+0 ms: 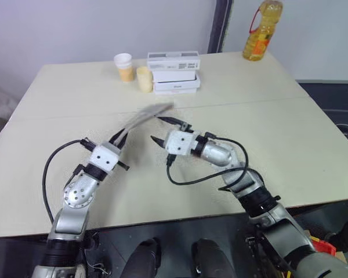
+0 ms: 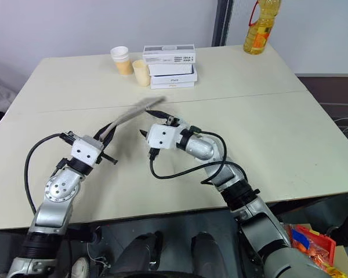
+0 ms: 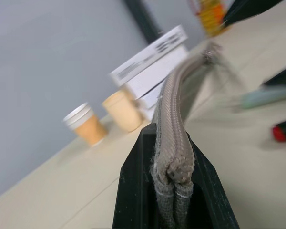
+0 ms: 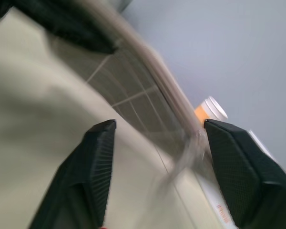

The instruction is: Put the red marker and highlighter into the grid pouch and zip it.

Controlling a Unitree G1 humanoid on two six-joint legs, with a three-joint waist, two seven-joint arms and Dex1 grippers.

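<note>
Bench [image 1: 267,133] carries the work. Grid pouch [image 1: 142,119] is raised off it, long axis running from the left gripper [image 1: 117,141] up and away toward the right gripper [image 1: 165,130]. Left jaws are clamped on the pouch's near end. Right jaws stand wide at its far end, nearer the zipper; nothing gripped. Highlighter [image 3: 267,95] and red marker [image 3: 283,131] lie on the bench just beyond.

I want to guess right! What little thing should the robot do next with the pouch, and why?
Probably close the right gripper on the pouch's free end. The left gripper already pinches one end, holding it up off the table, while the right fingers stand open around the zipper end.
</note>
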